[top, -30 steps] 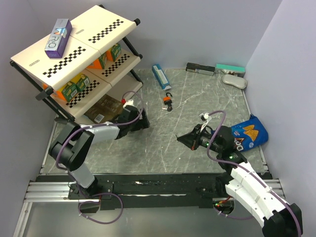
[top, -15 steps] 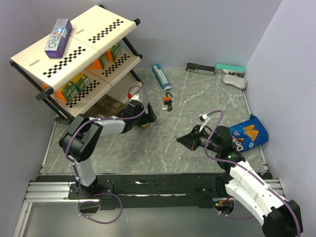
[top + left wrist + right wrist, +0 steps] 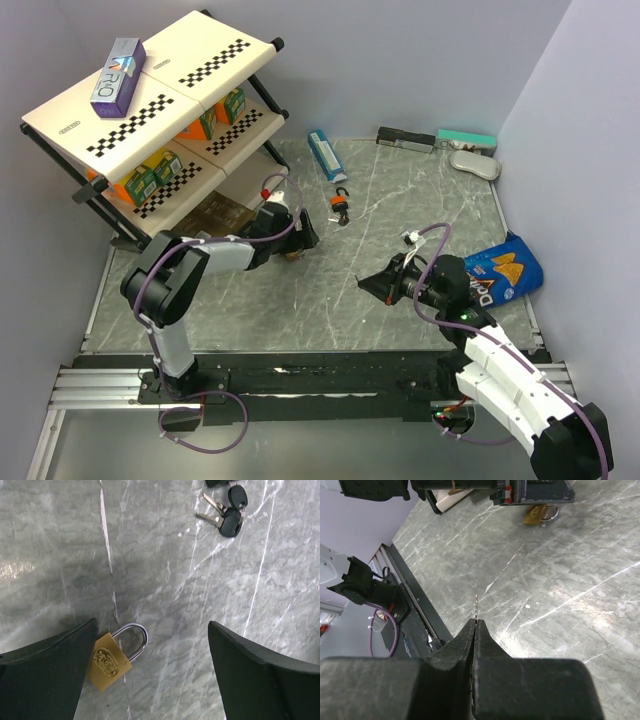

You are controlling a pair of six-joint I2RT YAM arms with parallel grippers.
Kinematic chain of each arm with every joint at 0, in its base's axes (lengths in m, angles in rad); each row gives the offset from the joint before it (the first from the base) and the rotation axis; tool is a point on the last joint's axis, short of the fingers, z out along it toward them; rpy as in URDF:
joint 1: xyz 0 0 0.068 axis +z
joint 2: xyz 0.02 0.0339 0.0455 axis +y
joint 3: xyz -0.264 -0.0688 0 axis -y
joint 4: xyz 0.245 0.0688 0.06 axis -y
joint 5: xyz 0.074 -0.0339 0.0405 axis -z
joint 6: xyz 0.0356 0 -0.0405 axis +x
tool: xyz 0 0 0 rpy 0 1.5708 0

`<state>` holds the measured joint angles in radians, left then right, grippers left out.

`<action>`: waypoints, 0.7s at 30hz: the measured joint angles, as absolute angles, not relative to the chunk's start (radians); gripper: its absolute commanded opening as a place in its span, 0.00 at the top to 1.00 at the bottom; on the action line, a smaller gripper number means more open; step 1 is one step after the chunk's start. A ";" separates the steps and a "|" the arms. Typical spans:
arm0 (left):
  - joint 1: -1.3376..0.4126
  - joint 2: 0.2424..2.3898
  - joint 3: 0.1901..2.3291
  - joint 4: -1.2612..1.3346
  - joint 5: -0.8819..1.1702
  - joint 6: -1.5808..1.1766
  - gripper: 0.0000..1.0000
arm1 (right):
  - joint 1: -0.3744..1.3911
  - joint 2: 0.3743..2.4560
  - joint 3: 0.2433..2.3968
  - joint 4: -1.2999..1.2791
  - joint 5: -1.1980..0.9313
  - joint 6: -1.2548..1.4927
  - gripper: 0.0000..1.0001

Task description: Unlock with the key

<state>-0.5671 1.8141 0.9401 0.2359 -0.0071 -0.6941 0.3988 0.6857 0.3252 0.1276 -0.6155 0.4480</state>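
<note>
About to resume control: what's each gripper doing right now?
Left gripper: open, empty, by the brass padlock.
Right gripper: closed on a thin metal blade, possibly a key.

You can read lettering in two places only. On the purple box [image 3: 117,76] at the upper left of the top view, large pale letters run along its side, and only the last two, "RO", are clear. On the blue chip bag [image 3: 507,268] at the right, "DO" shows at its left edge. The print on the green cartons [image 3: 150,177] and the blue tube [image 3: 326,155] is too small to read. The brass padlock [image 3: 108,661] bears a stamped emblem, not legible.
</note>
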 measured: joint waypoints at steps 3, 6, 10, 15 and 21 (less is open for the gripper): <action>-0.570 1.802 0.924 0.239 0.000 -0.691 0.03 | 0.399 0.690 0.325 0.128 -0.616 0.448 1.00; -0.584 1.787 0.909 0.232 -0.005 -0.692 0.02 | 0.399 0.690 0.325 0.128 -0.616 0.450 1.00; -0.616 1.772 0.903 0.204 -0.025 -0.692 0.02 | 0.399 0.690 0.325 0.128 -0.616 0.453 1.00; -0.641 1.762 0.903 0.177 -0.044 -0.694 0.02 | 0.399 0.690 0.325 0.128 -0.616 0.456 1.00; -0.656 1.737 0.884 0.150 -0.059 -0.701 0.02 | 0.399 0.677 0.321 0.127 -0.613 0.457 1.00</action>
